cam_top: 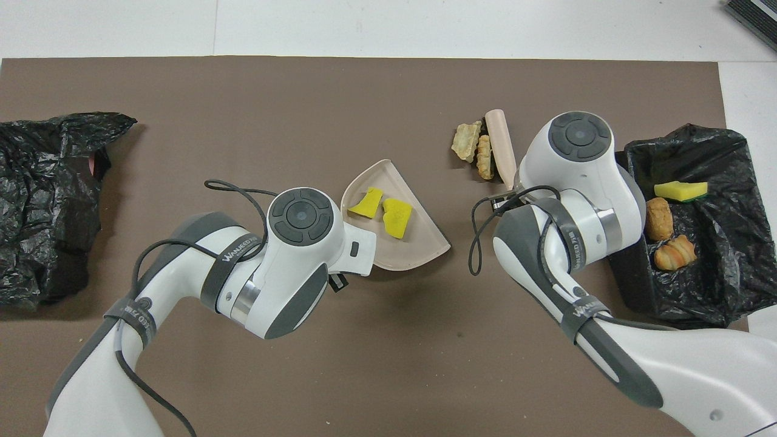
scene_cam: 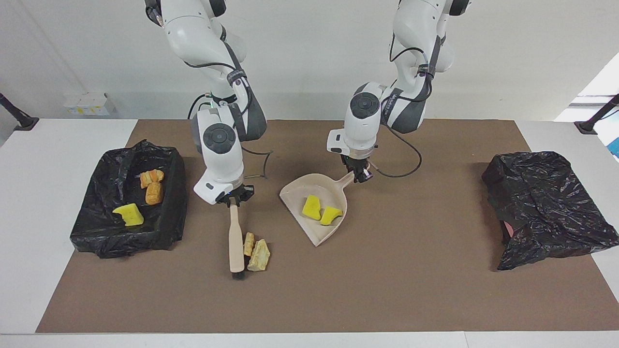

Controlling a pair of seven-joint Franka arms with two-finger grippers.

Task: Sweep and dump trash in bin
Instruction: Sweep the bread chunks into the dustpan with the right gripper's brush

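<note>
Beige plastic fills both my grips. My right gripper (scene_cam: 233, 200), left of centre in the facing view, is clamped on the top of a hand brush's handle (scene_cam: 236, 239); the brush stands tilted with its dark bristles (scene_cam: 237, 275) down on the brown mat (scene_cam: 387, 290). Pressed against the brush are two tan bread-like lumps (scene_cam: 257, 251), lower centre-left of that frame; in the overhead view they sit at upper right of centre (cam_top: 473, 149).

My left gripper (scene_cam: 360, 176), at the frame's centre, is closed on the handle of a beige dustpan (scene_cam: 295, 198) that rests on the mat. Two bright yellow sponge pieces (scene_cam: 320, 210) lie inside the pan, side by side.

At the left edge of the facing view sits a bin lined with a black bag (scene_cam: 96, 232). It holds one yellow sponge piece (scene_cam: 128, 214) and two golden-brown bread lumps (scene_cam: 152, 186).

At the right edge of that view lies a crumpled black plastic bag (scene_cam: 546, 203), well apart from everything else.
</note>
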